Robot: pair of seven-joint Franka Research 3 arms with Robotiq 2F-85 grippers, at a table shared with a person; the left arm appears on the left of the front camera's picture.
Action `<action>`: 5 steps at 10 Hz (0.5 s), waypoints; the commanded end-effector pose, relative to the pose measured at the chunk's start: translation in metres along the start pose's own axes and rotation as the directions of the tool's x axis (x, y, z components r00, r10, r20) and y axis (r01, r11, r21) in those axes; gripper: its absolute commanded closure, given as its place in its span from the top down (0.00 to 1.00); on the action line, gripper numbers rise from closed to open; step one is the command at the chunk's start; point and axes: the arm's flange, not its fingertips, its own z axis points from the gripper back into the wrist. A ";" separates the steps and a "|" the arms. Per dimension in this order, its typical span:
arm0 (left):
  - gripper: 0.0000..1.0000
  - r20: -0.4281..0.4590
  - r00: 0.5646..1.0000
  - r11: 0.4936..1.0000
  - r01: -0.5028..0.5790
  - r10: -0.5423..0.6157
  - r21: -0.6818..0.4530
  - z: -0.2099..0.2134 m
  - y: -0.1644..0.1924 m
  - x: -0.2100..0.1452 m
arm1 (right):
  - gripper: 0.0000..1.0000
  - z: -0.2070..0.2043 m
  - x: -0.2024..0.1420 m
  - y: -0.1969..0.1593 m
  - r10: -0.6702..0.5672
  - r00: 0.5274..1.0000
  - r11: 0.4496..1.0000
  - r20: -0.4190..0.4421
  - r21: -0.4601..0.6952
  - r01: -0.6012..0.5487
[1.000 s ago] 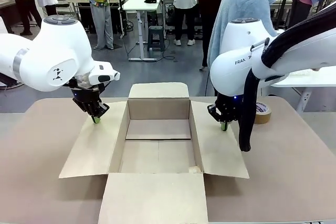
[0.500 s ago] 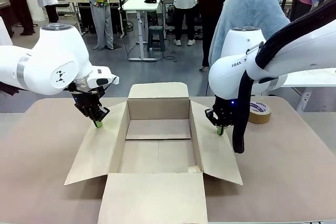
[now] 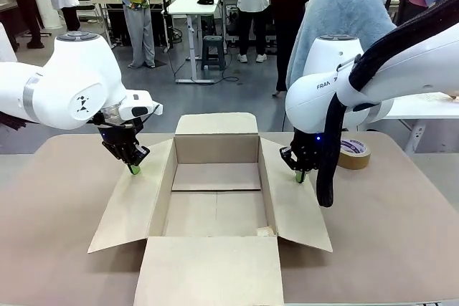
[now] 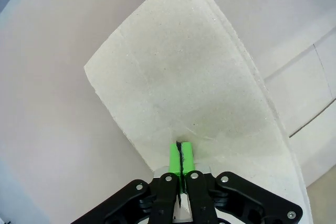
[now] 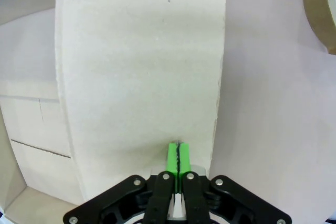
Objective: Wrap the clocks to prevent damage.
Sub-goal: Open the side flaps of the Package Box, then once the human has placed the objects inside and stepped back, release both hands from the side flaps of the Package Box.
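Note:
An open, empty cardboard box (image 3: 215, 213) sits mid-table with all its flaps spread outward. My left gripper (image 3: 133, 170) is shut with nothing between its green pads, and its tip rests on the box's left flap (image 3: 129, 209) near the outer edge. The left wrist view shows that tip (image 4: 180, 153) on the flap (image 4: 178, 72). My right gripper (image 3: 300, 177) is shut and empty too, its tip on the right flap (image 3: 300, 213). The right wrist view has the tip (image 5: 179, 156) near the flap's (image 5: 139, 61) outer edge. The clocks are out of view.
A brown tape roll (image 3: 355, 153) lies on the table just right of the right arm, and its edge (image 5: 321, 9) shows in the right wrist view. A person in a light blue fleece (image 3: 337, 12) stands at the far side. Bare tabletop (image 3: 50, 198) lies on both sides of the box.
Over the last second both grippers came down and slightly inward on the side flaps, and the flaps' outer edges shifted inward. Almost nothing has moved in the last half second.

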 end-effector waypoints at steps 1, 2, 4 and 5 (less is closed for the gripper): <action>0.00 -0.001 1.000 1.000 -0.002 0.002 0.001 0.000 0.000 0.000 | 0.01 -0.002 -0.002 0.001 -0.020 1.000 1.000 -0.004 -0.012 0.020; 0.00 -0.001 1.000 1.000 -0.002 0.002 0.001 0.000 0.000 0.000 | 0.01 -0.002 -0.002 0.001 -0.020 1.000 1.000 -0.004 -0.012 0.020; 0.00 -0.001 1.000 1.000 -0.002 0.002 0.001 0.000 0.000 0.000 | 0.01 -0.002 -0.002 0.001 -0.020 1.000 1.000 -0.004 -0.012 0.020; 0.00 -0.001 1.000 1.000 -0.002 0.002 0.001 0.000 0.000 0.000 | 0.01 -0.002 -0.002 0.001 -0.020 1.000 1.000 -0.004 -0.012 0.020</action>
